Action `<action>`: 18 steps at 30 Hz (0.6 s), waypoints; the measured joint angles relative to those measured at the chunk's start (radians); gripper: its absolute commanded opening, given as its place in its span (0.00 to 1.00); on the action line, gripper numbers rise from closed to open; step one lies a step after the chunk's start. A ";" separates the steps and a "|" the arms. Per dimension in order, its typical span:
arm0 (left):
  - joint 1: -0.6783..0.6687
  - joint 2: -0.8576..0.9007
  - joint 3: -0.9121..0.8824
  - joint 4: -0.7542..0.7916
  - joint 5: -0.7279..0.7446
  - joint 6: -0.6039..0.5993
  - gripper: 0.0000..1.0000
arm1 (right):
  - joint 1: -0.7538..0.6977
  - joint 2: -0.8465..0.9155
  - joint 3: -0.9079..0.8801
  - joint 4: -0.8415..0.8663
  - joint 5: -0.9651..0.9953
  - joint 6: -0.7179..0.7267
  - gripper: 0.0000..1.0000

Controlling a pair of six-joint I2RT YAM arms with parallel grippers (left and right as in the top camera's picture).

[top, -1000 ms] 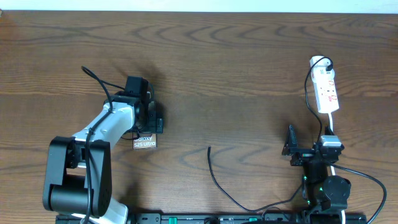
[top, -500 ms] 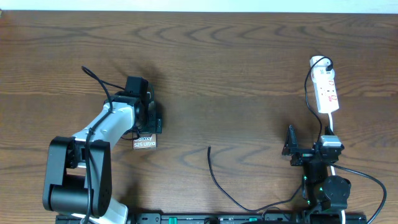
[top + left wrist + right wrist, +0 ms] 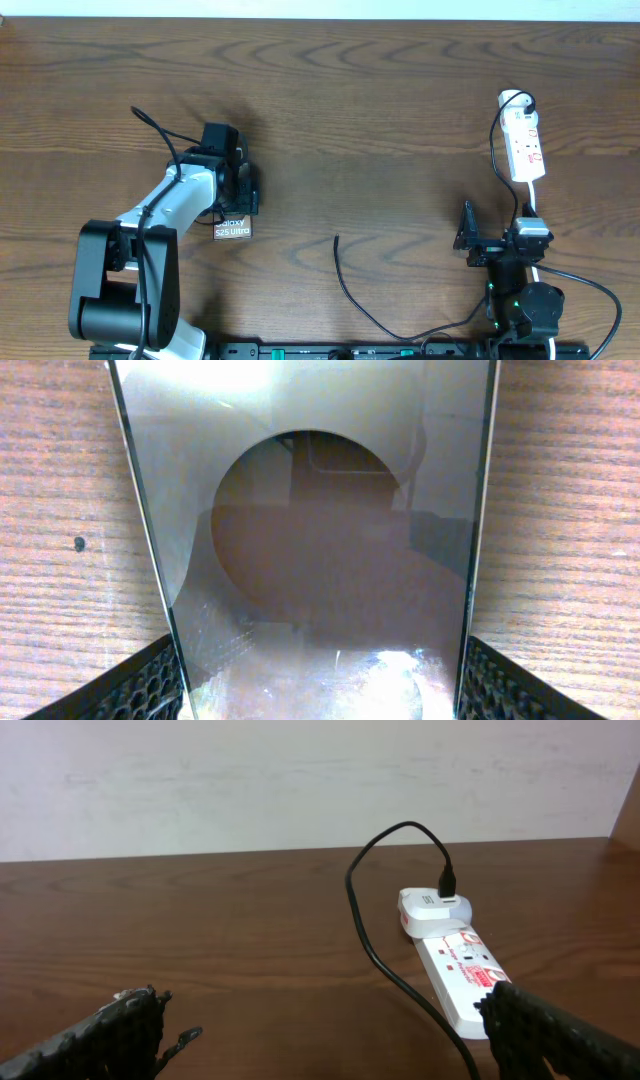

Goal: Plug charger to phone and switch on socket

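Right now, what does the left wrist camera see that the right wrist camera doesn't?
Only the left wrist view: the phone up close, glossy, with a big round circle, filling the space between the left tool's fingers.

Only the right wrist view: the white socket, a black cable plugged into its far end, and a pale wall behind. The right tool is open and holds nothing.

Both: the wooden table and dark tool fingers in the bottom corners.

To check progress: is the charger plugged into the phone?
Not plugged. The charger's plug tip lies on the table, apart from the phone.
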 measured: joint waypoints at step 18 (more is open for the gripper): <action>0.000 -0.001 -0.002 0.018 -0.002 0.000 0.08 | 0.000 0.000 0.000 0.000 0.000 0.000 0.99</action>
